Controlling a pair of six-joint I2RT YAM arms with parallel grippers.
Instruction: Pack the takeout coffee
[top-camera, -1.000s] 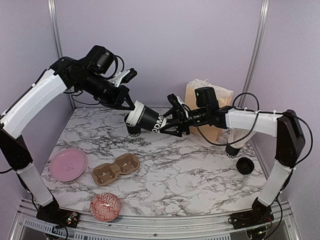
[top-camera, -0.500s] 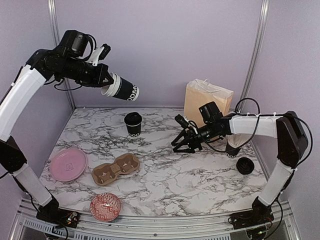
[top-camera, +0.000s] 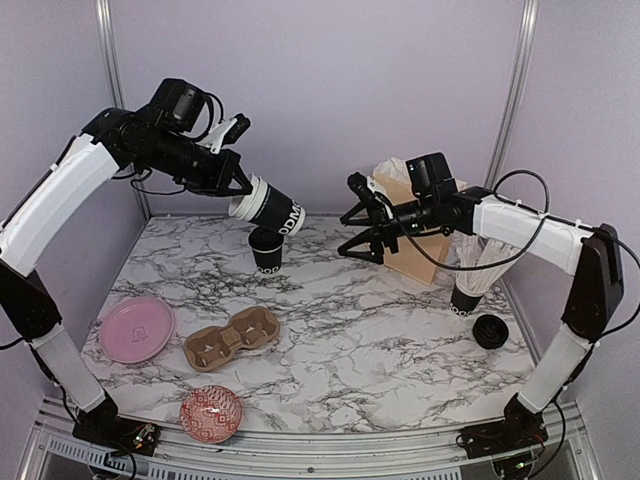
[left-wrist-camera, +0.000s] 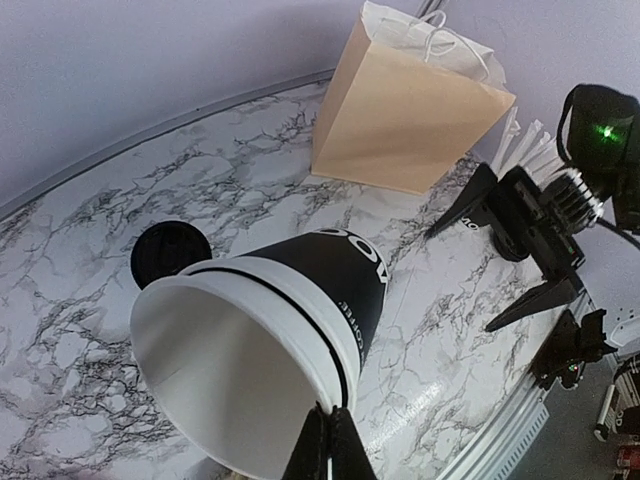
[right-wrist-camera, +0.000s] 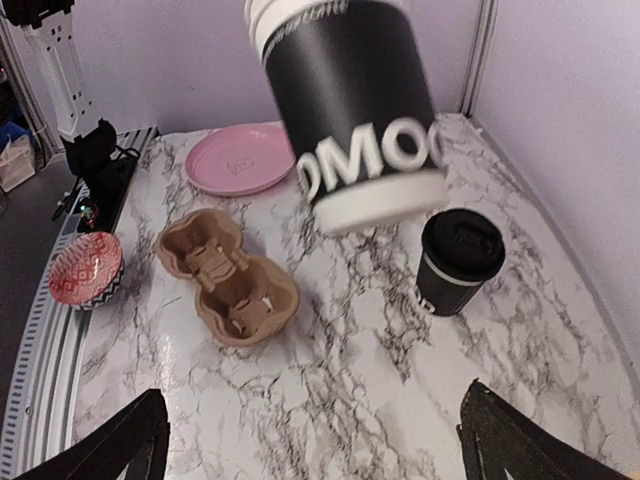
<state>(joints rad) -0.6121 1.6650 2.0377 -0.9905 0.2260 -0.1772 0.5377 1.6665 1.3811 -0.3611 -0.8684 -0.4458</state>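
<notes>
Left jaws, clenched on the coffee cup (top-camera: 272, 211), have swung it lower — right jaws gape, seemingly awaiting handover.

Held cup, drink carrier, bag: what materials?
The coffee cup: looks like paper, matte black print, white inside, rolled rim. The drink carrier: probably moulded pulp, rough tan, matte. The bag: kraft paper by its creases, white string-like handles.

On the tilted black cup (right-wrist-camera: 350, 110) you read large white letters "ODMO", cut off either side, and a smaller "COFFEE".
</notes>
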